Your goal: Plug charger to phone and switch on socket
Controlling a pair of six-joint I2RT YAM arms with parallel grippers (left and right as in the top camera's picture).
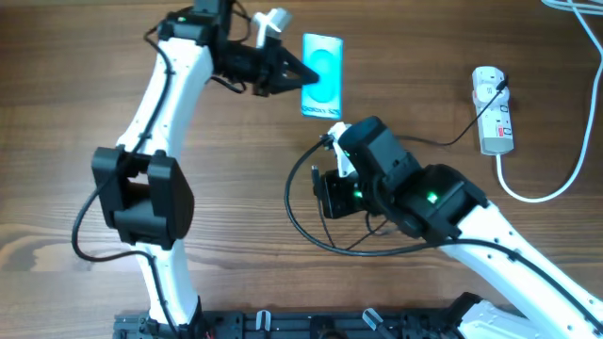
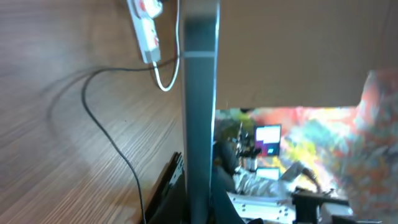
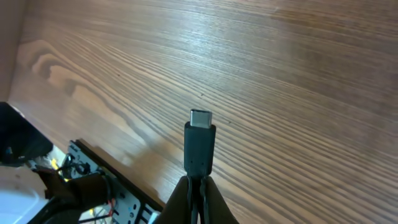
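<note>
The phone [image 1: 322, 75], a slim slab with a bright cyan-teal screen, is at the far middle, its left edge clamped in the left gripper [image 1: 294, 70]. Nearer, the right gripper [image 3: 199, 190] pinches the black charger [image 3: 200, 146] just behind its silvery tip. The white socket [image 1: 493, 110] lies far right.

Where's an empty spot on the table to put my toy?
The table is bare left of the left arm, and between the phone and the socket. The middle is crowded: the charger loops beside the right arm.
</note>
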